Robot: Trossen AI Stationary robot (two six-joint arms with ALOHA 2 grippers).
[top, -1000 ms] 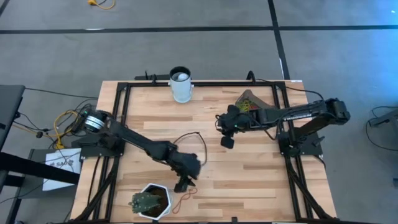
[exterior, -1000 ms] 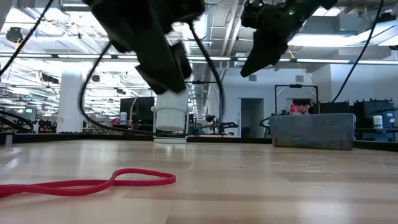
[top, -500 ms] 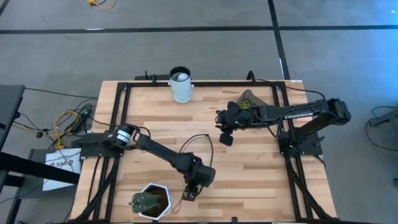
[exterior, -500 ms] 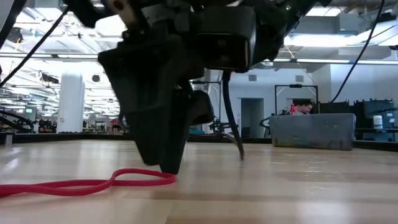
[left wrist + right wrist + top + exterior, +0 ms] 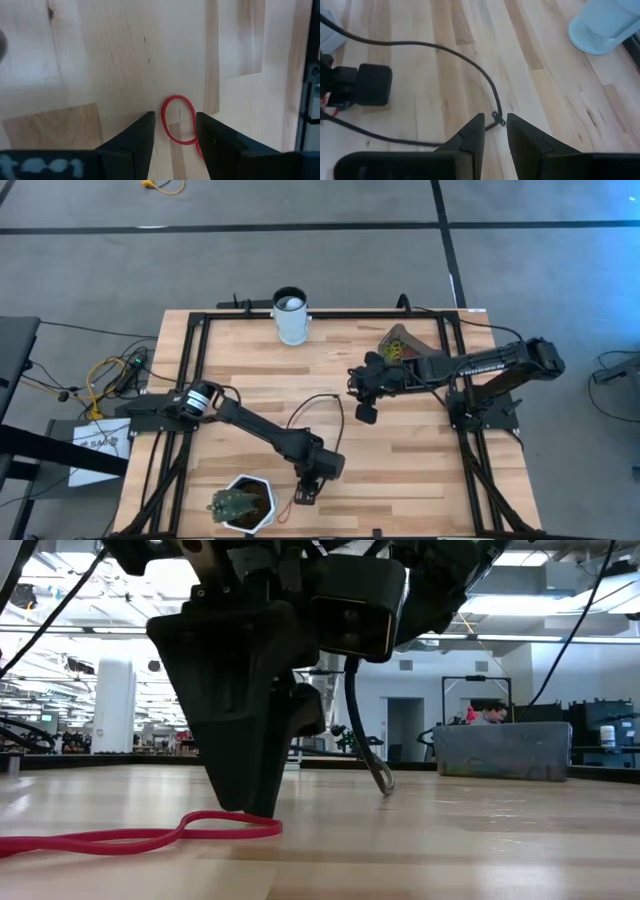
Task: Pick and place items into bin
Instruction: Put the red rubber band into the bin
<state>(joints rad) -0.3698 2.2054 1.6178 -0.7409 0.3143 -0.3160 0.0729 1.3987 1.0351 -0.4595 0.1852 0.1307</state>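
Left tool (image 5: 173,131) sits open astride a red band (image 5: 179,120) on the worktop (image 5: 400,460), ungrasped; right tool (image 5: 494,131), open and empty, hovers near the bin (image 5: 398,343), which already holds bands.

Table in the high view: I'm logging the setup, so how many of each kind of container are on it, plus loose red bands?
White cup: 1
White hexagonal plant pot: 1
Dark bin: 1
Loose red rubber band: 1
Total: 4
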